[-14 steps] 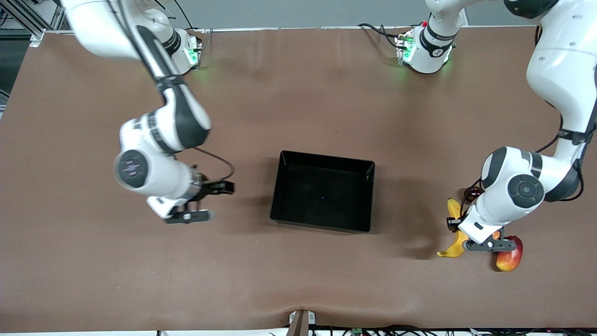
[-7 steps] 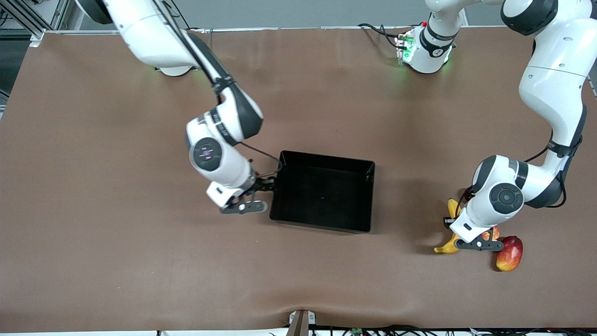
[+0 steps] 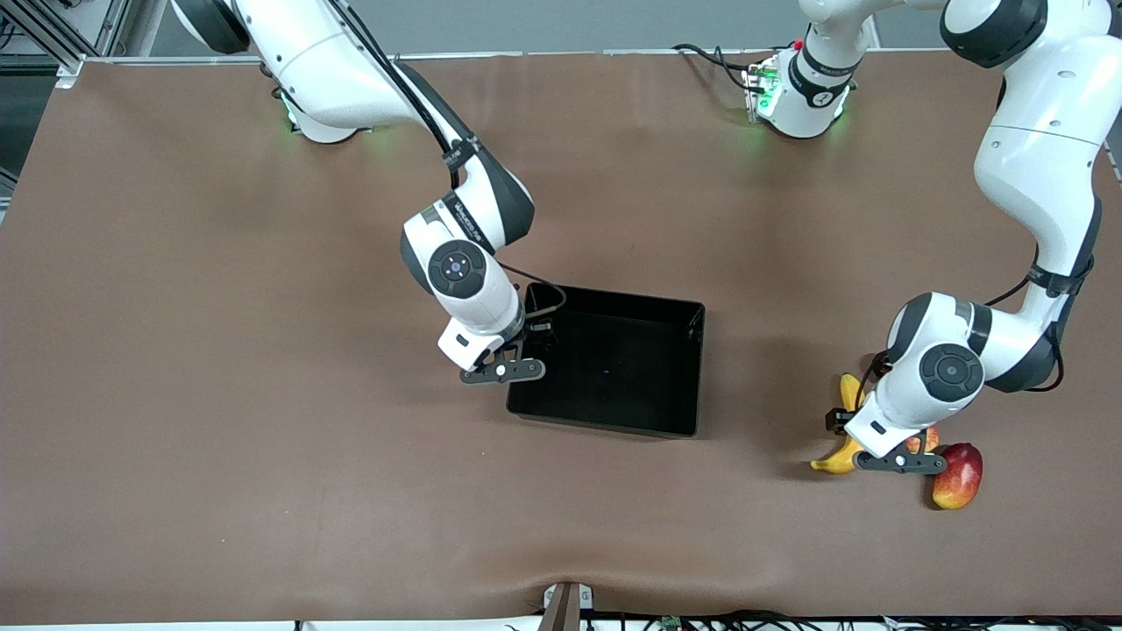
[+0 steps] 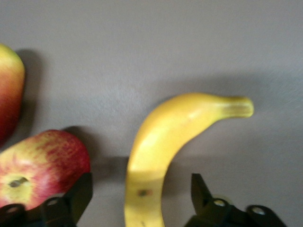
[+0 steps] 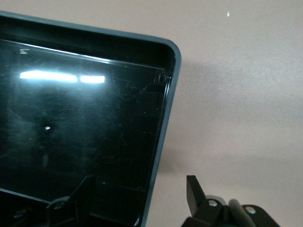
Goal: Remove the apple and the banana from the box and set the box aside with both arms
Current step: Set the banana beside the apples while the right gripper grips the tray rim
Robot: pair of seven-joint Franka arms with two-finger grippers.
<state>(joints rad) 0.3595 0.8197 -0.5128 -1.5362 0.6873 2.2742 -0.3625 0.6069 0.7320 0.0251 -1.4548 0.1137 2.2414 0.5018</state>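
Black box point(image 3: 614, 364) sits mid-frame in the front view, flat on the brown bench point(image 3: 175, 394), nothing in it. Right pincer point(image 3: 517, 350) is at the box wall toward the right arm's end, fingers apart and straddling that wall: in the right wrist view one finger point(image 5: 78, 201) is inside the box point(image 5: 80, 132), the other point(image 5: 194, 191) outside over bare bench.

Left pincer point(image 3: 881, 443) is low at the lower right of the front view, over the fruits. Fingers spread apart, banana point(image 3: 841, 429) between them but not clamped; left wrist view shows gaps on both sides of the banana point(image 4: 161, 142), with one finger point(image 4: 80, 196) by the apple point(image 4: 38, 165) and the other point(image 4: 201, 189) clear of it. Apple point(image 3: 922, 441) is mostly hidden under the pincer in the front view, just beside the banana. Red-and-yellow mango point(image 3: 957, 476) lies next to the apple, lower right, edge also visible in the left wrist view point(image 4: 9, 94).
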